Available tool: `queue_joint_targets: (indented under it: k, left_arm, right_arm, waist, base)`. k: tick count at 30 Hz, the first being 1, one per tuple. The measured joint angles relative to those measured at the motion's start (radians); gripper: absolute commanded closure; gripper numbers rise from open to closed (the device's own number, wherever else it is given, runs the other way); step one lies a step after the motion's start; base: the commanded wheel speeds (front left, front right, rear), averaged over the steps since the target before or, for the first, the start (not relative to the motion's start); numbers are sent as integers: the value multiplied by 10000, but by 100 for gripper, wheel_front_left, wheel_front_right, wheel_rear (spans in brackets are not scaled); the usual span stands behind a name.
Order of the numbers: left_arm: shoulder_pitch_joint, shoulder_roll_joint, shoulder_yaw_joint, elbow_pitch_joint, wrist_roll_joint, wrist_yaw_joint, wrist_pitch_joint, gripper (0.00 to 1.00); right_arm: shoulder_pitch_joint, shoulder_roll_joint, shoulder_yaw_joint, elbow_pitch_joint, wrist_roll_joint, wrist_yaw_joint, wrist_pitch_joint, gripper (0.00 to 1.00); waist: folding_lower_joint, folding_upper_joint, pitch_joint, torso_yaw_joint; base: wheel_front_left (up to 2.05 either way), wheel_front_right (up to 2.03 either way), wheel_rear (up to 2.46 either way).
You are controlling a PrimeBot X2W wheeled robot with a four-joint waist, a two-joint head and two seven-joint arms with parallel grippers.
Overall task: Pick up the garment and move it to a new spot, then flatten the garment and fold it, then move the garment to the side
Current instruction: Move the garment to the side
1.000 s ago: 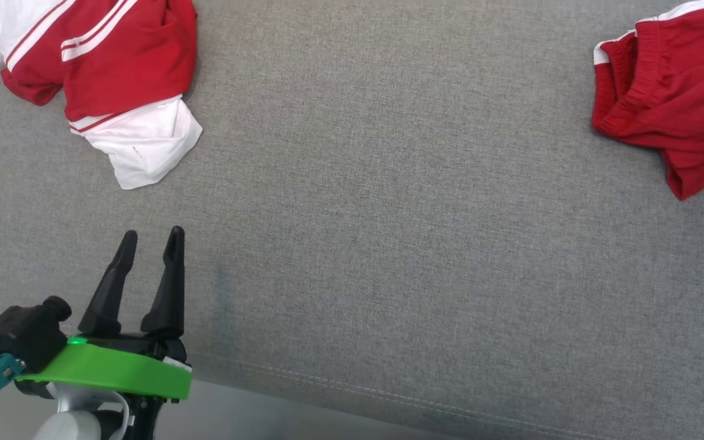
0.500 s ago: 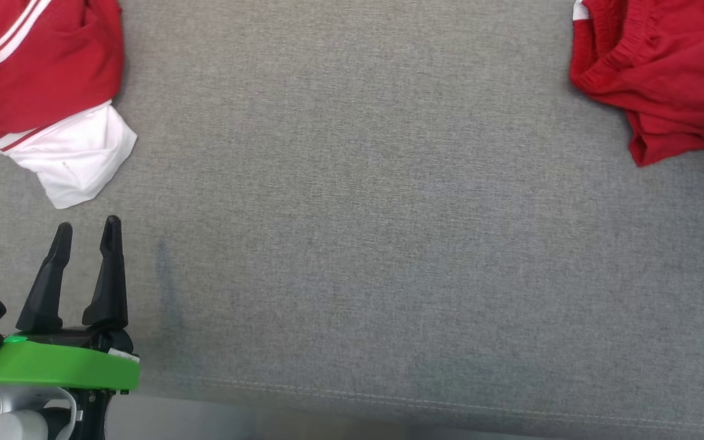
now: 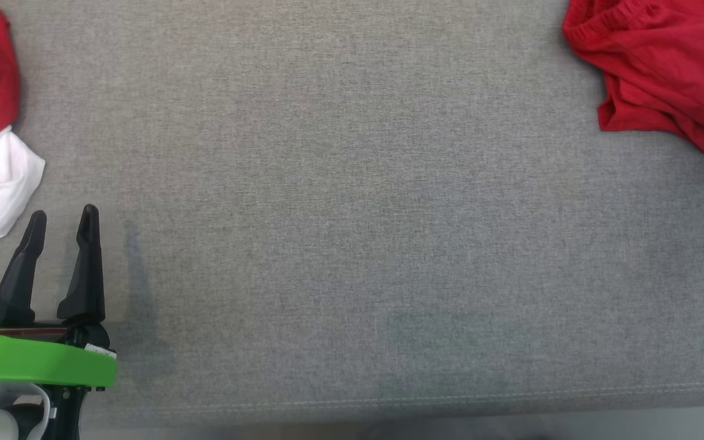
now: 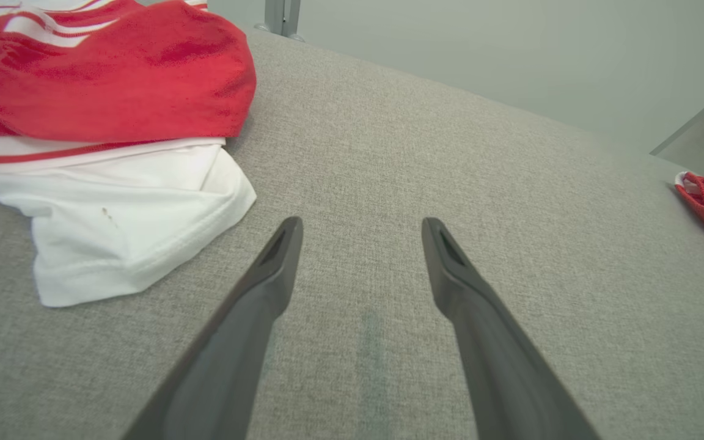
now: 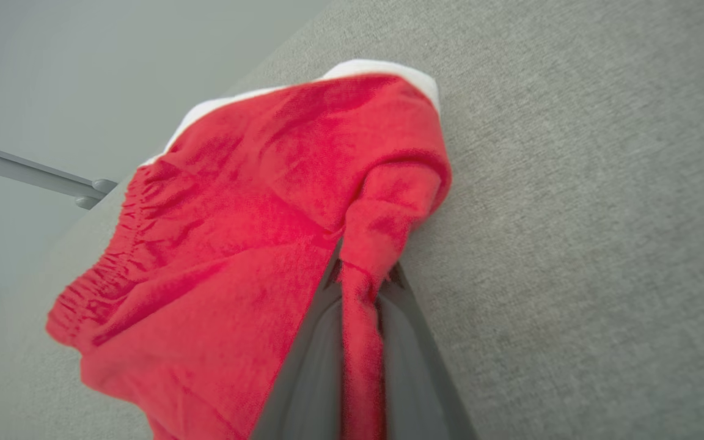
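Camera swung, right pincer (image 5: 364, 273) gripping red shorts (image 5: 254, 214), left pincer (image 4: 361, 229) spread, label (image 3: 100, 349) unreadable

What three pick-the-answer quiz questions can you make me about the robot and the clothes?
1. Where do the red shorts lie in the head view?
A. top right
B. bottom left
C. middle

2. What colour is the end of the red-and-white top nearest the left gripper?
A. blue
B. white
C. black

3. What is the right gripper doing?
A. standing wide open
B. shut on the red shorts
C. holding a cup

Answers:
1 A: the shorts sit in the top right corner of the grey cushion.
2 B: a white flap of the top lies closest to that gripper.
3 B: in the right wrist view, red cloth is pinched between its two closed fingers.
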Motion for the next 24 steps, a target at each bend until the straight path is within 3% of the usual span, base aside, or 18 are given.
queue_joint_targets:
  k: [13, 24]
  left_arm:
    - [41, 201, 130, -324, 94, 8, 322, 0]
    - [38, 207, 127, -443, 109, 38, 568, 0]
  right_arm:
    - [7, 23, -104, 401, 75, 336, -288, 100]
    - [49, -27, -148, 800, 71, 504, -514, 100]
  waist:
    - [-1, 0, 269, -900]
    - [-1, 0, 264, -1130]
  base:
    - [0, 0, 0]
    - [0, 0, 0]
